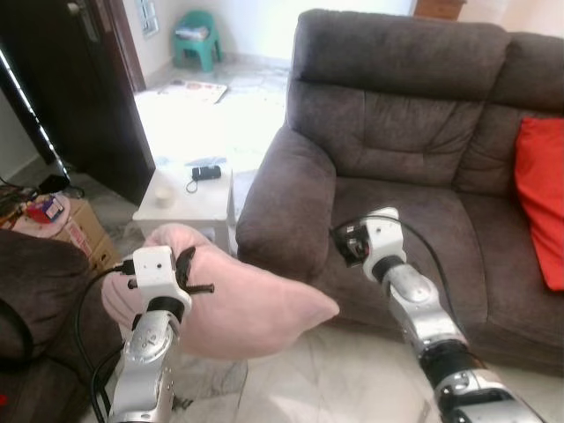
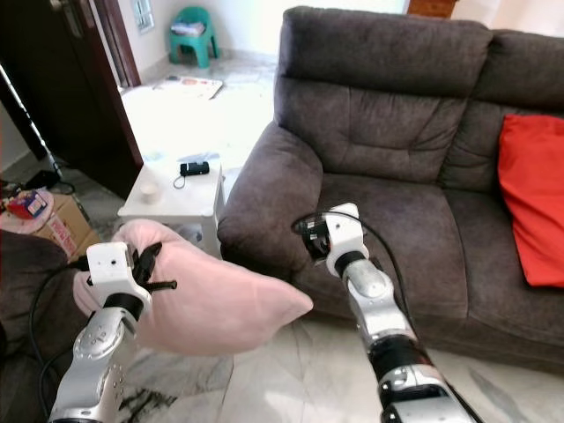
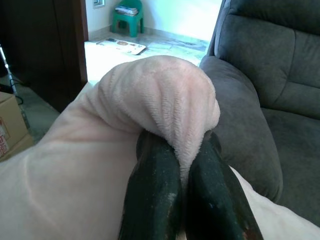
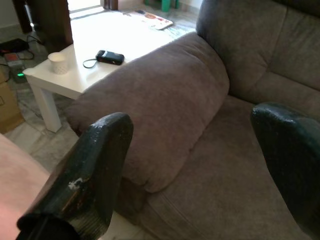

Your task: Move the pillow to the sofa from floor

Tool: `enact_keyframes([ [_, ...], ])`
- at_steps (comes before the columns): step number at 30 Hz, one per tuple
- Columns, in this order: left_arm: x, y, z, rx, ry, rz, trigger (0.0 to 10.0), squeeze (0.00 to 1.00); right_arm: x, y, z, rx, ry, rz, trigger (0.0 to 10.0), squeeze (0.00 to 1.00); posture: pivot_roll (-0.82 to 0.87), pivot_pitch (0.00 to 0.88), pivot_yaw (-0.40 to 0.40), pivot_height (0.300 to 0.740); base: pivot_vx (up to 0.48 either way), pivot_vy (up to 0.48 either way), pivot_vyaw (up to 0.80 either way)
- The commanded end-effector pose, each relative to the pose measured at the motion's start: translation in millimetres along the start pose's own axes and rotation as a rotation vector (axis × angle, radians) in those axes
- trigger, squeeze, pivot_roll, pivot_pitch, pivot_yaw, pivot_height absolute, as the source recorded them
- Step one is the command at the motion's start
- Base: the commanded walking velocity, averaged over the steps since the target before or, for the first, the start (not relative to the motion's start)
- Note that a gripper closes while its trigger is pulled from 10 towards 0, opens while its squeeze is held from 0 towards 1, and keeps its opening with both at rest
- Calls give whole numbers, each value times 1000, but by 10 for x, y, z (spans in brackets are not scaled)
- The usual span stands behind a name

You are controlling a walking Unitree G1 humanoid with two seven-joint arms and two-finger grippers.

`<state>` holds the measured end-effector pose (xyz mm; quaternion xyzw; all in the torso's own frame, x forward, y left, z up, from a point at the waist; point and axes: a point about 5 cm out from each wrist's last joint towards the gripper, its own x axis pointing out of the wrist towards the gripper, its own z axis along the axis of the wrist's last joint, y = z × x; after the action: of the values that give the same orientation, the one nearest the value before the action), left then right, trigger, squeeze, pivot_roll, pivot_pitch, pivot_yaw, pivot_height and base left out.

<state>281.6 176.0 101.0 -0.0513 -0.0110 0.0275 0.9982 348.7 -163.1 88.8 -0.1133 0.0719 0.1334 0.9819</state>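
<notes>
A pale pink plush pillow [image 1: 238,304] hangs in the air in front of the dark grey sofa [image 1: 414,150], just short of its left armrest [image 1: 282,198]. My left gripper [image 1: 189,275] is shut on a bunched corner of the pillow; the left wrist view has both fingers [image 3: 155,200] pinching a fold of pink fabric [image 3: 160,100]. My right gripper [image 1: 344,242] is open and holds nothing, raised beside the armrest over the front of the seat cushion [image 4: 235,190]. Its two fingers [image 4: 85,175] stand wide apart.
A red cushion [image 1: 542,198] leans at the sofa's right end. A small white side table [image 1: 189,198] with a cup and a black device stands left of the armrest. A cardboard box [image 1: 66,225] and another dark seat are at my left. Marble floor lies below.
</notes>
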Motion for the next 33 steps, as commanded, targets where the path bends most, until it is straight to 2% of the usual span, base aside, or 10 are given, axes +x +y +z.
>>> enact_keyframes([
  [1,66,-53,225,-13,-101,-26,10000,0,-3,-7,16,16,-13,13,10000,0,84,26,-11,734,0,0,0],
  [5,75,-64,229,-15,-103,-28,10000,0,-34,102,-53,-23,12,168,10000,0,86,27,-9,734,0,0,0],
  [6,78,-65,234,-14,-104,-29,10000,0,-56,106,-134,-91,57,197,10000,0,89,27,-9,734,0,0,0],
  [7,78,-65,234,-14,-104,-29,10000,0,-56,106,-134,-91,57,197,10000,0,89,27,-9,734,0,0,0],
  [11,82,-51,244,-11,-106,-28,10000,0,-122,180,-271,-115,119,335,10000,0,87,27,-10,734,0,0,0],
  [14,87,-60,249,-13,-108,-30,10000,0,-213,284,-436,-192,192,466,10000,0,89,25,-12,734,0,0,0],
  [17,93,-79,265,-16,-112,-40,10000,0,-250,312,-523,-206,226,482,10000,0,90,25,-13,734,0,0,0],
  [18,97,-90,280,-17,-115,-50,10000,0,-261,325,-553,-184,237,484,10000,545,90,23,-13,734,0,0,0],
  [19,99,-95,289,-18,-117,-55,10000,0,-267,339,-564,-179,239,491,10000,1000,91,23,-13,734,0,0,0],
  [33,109,-120,277,-23,-91,-112,10000,0,-316,435,-669,-210,275,560,10000,1000,95,14,-12,734,0,0,0],
])
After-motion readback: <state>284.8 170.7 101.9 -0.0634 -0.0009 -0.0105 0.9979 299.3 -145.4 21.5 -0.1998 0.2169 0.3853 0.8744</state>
